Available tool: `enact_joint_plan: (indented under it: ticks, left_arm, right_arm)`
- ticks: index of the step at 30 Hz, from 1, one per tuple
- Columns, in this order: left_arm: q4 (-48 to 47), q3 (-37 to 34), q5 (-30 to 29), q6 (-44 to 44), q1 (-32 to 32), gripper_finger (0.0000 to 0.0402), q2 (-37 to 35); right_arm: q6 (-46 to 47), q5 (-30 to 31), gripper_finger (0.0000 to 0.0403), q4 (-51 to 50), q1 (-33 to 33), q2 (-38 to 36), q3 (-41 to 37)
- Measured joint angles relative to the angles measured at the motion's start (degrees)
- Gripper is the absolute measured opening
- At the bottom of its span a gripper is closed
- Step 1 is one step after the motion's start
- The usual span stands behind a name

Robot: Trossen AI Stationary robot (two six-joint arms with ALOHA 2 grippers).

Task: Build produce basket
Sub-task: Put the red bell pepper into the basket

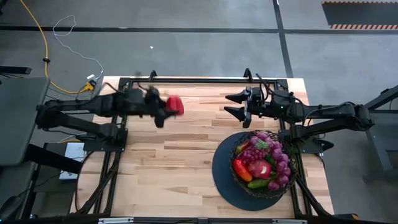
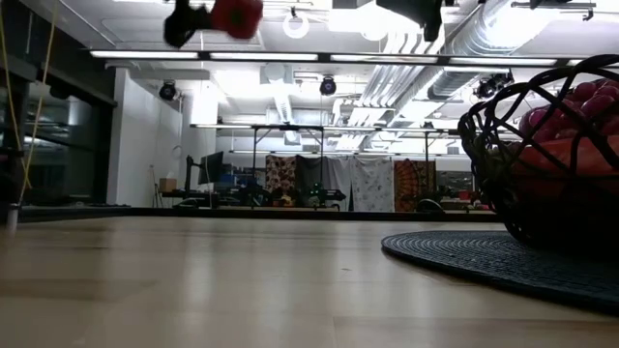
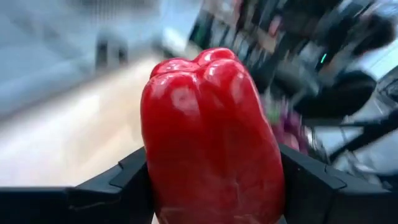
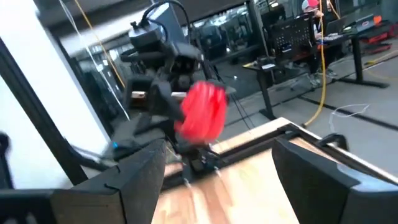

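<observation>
Nearest to me is the red pepper [image 3: 211, 134], pinched between the fingers of my left gripper [image 1: 166, 107] and carried high off the table [image 1: 168, 162]. From my wrist it fills the view: glossy, lobed at the top, smooth-skinned, its long axis running out along my fingers, which press its two flanks (a firm hold, as far as I can judge).

What the coming move turns on is direction. The basket [image 1: 236, 163] lies across the table from my pincer, over toward the right side and nearer the front edge, well apart from where I hang near the far edge on the left. I judge the pepper must first travel straight across to my right gripper, to be handed over.

The basket is a black wire bowl on a wide dark disc, heaped with produce [image 1: 266, 163]: purple grapes, another red pepper, green and orange pieces.

Nearer than the basket, my right gripper [image 1: 235, 104] hovers empty with its fingers spread, just short of the basket and much nearer to it than I am.
</observation>
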Motion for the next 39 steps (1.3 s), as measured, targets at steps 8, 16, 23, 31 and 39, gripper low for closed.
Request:
enact_joint_plan:
  ticks: [8,16,23,31,39]
  left_arm:
    - [16.81,0.0,6.4,23.65,7.36,0.0247,1.21]
    - [26.56,-0.07,17.34,27.76,8.13,0.0248,11.56]
    - [30.86,-0.07,19.5,27.42,4.48,0.0248,16.82]
    - [31.64,-0.07,19.3,26.94,1.58,0.0248,20.68]
    - [33.08,-0.07,16.36,29.46,0.27,0.0248,22.8]
  right_arm:
    - [8.41,0.0,0.0283,0.91,0.0,0.02,0.0]
    - [9.38,-1.74,0.0283,1.35,0.0,1.36,0.0]
    - [3.52,-2.81,0.0283,2.07,0.38,5.61,0.0]
    - [-8.85,-2.01,0.0283,2.09,1.68,11.48,4.1]
    - [-12.72,-7.51,0.0283,-1.69,1.63,14.18,7.97]
